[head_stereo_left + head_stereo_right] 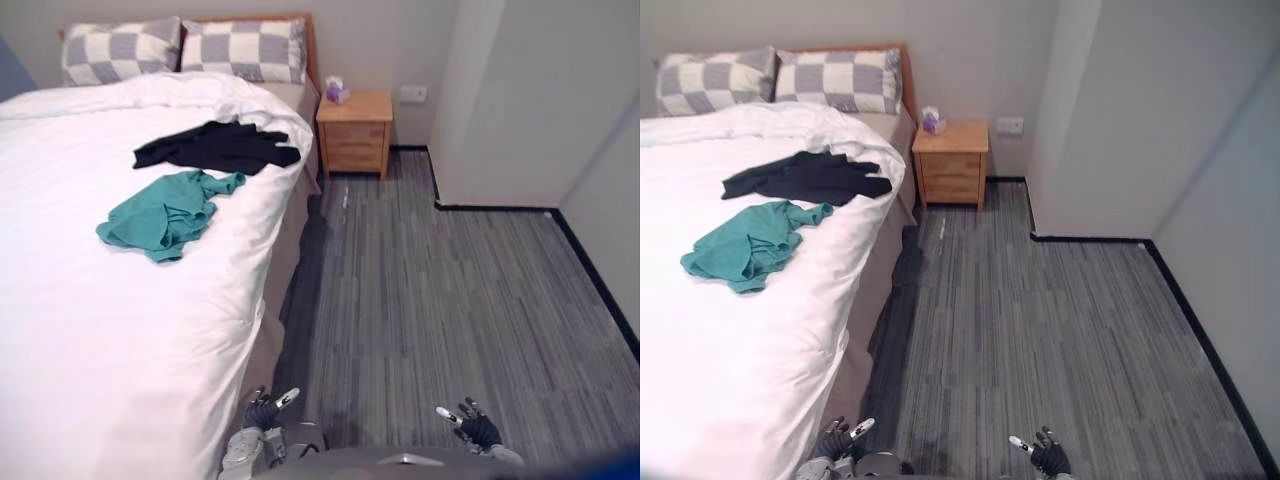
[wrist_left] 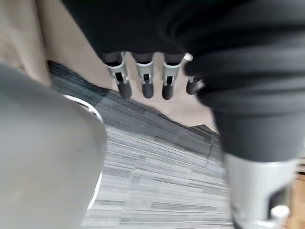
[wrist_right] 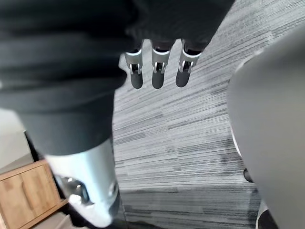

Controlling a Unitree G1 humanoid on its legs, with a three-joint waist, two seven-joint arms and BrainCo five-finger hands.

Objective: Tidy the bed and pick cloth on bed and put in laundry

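The crumpled teal cotton cloth (image 1: 160, 215) lies on the white duvet of the bed (image 1: 100, 330), about midway along it and nearer the edge that faces the open floor. A black garment (image 1: 220, 147) is spread flat just beyond it, toward the head end. One teal fold reaches so near the black fabric that I cannot tell whether they touch. Two grey-and-white checked pillows (image 1: 185, 48) lean at the head edge. A small wooden nightstand (image 1: 355, 130) stands beside the head corner on the grey striped carpet floor (image 1: 450, 300).

The left hand (image 1: 262, 410) hangs low by the foot corner of the bed. Its fingers (image 2: 143, 81) are straight and relaxed and hold nothing. The right hand (image 1: 475, 425) hangs over the carpet, equally slack and empty.

Both hands are well apart from the clothes, so the pick likely calls for a long lean over the mattress edge. A shallow pinch could catch the duvet along with the teal cloth and rumple the bed. Lifting the teal cloth could drag the black garment with it if they overlap. A loose fold could also slip from the hand and drop onto the carpet.
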